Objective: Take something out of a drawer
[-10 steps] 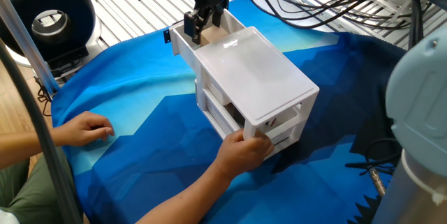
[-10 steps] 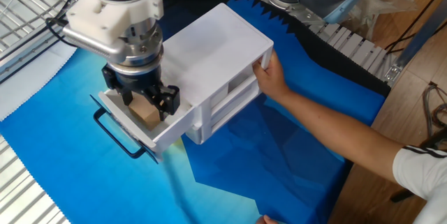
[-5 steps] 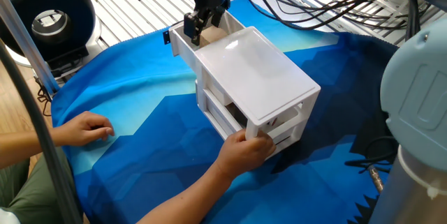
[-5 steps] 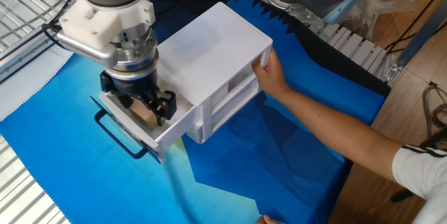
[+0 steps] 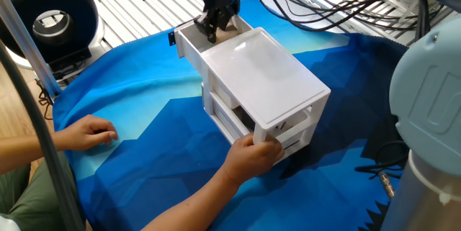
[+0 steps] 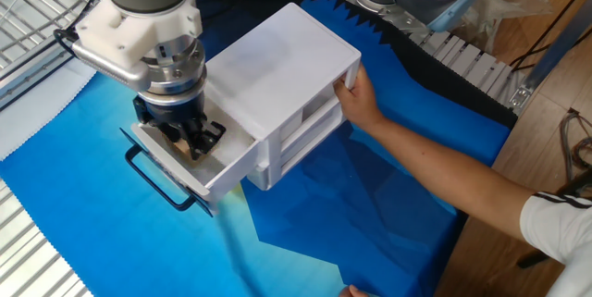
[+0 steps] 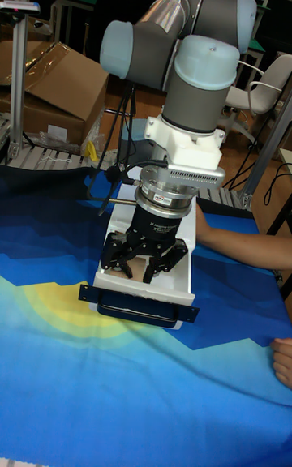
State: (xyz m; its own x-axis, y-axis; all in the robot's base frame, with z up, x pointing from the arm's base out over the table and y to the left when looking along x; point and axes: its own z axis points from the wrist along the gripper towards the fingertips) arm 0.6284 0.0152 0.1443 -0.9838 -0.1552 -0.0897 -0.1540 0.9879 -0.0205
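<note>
The white cabinet (image 5: 263, 73) stands on the blue cloth with its top drawer (image 6: 227, 163) pulled out, black handle (image 7: 138, 309) in front. My gripper (image 6: 190, 140) reaches straight down into the drawer (image 5: 184, 44). Its fingers have closed in on the small tan cube (image 6: 186, 149), of which a good part shows between and beside them (image 7: 152, 267). In the one fixed view the gripper (image 5: 215, 28) partly hides the cube. The cube still sits low inside the drawer (image 7: 146, 293).
A person's hand (image 5: 252, 152) grips the cabinet's far end (image 6: 361, 98) and steadies it; the other hand (image 5: 86, 132) rests on the blue cloth. A black round device (image 5: 50, 19) and cables lie beyond the cloth.
The fingers, spread wide around the cube a second ago, have drawn together on it, and the gripper has sunk slightly lower into the drawer. Cabinet and hands have not moved.
</note>
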